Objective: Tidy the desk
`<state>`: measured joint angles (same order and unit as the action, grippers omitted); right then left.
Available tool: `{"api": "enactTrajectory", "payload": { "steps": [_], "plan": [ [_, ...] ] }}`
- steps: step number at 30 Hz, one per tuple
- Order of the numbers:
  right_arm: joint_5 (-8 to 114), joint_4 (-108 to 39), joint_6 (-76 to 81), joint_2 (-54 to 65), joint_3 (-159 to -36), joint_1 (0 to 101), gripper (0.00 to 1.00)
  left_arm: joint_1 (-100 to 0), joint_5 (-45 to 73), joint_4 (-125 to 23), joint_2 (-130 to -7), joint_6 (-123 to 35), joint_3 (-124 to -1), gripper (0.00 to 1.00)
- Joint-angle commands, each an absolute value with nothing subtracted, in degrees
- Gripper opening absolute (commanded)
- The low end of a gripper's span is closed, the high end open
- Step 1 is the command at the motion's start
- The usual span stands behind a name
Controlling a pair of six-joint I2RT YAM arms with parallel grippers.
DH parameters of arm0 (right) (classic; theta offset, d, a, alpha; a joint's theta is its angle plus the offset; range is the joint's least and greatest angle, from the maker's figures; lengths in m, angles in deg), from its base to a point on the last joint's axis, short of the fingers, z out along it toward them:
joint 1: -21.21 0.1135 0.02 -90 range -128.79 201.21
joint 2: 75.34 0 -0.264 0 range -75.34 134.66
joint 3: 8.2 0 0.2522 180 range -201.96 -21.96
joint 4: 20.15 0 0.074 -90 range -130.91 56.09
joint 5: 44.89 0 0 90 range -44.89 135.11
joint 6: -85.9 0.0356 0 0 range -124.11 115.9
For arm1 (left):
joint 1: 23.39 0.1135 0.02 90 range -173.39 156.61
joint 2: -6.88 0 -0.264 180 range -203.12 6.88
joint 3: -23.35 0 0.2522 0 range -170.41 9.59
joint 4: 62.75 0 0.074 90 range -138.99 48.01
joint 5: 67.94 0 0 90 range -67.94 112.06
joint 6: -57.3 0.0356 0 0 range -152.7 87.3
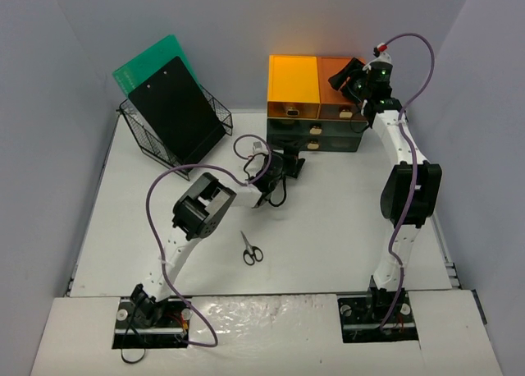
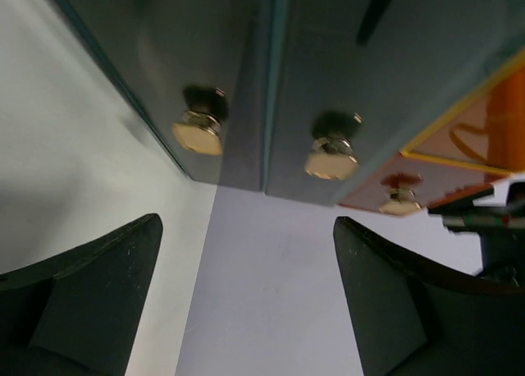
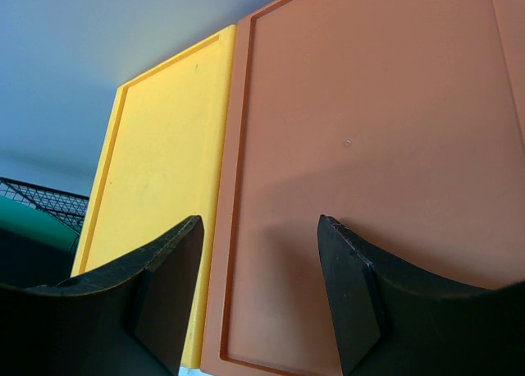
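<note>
Both pincers open: with the right pincer (image 3: pixel 261 228) over the orange drawer top (image 3: pixel 369 146), I should centre the left pincer (image 2: pixel 246 228) on one brass knob (image 2: pixel 330 157) before closing.

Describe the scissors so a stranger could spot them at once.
On the white desk, look in the near half, right of the left arm. The scissors lie flat there: the only small loose item, black-handled, far from the basket and drawers.

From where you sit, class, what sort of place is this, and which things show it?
Likely a mock office set up for robot trials: a white desk, a drawer unit, a wire basket holding a clipboard, and two bolted-on arms.
</note>
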<state>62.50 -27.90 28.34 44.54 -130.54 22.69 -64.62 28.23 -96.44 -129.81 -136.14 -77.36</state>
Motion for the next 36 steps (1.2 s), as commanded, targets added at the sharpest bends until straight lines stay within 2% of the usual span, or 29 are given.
{"api": "enactTrajectory", "payload": {
  "steps": [1, 17, 27, 32, 36],
  "plan": [
    [63.39, -49.68, 28.6, 49.65, -124.3, 22.88, 0.56, -64.62, 32.2, -102.95, -130.94, -141.43, -83.53, 0.81],
    [63.98, -49.03, 28.41, 49.79, -123.87, 22.44, 0.56, -64.3, 29.92, -97.07, -137.81, -141.08, -95.98, 0.73],
    [64.36, -48.99, 28.33, 49.78, -123.97, 22.09, 0.56, -65.3, 28.85, -98.28, -136.64, -141.96, -90.88, 0.7],
    [64.49, -48.94, 28.11, 49.86, -123.74, 21.78, 0.57, -65.97, 29.31, -100.31, -134.15, -141.41, -84.6, 0.7],
    [64.69, -48.94, 28.22, 50.0, -123.92, 21.74, 0.56, -66.02, 29.47, -102.18, -135.9, -142.61, -84.96, 0.69]
  ]
}}
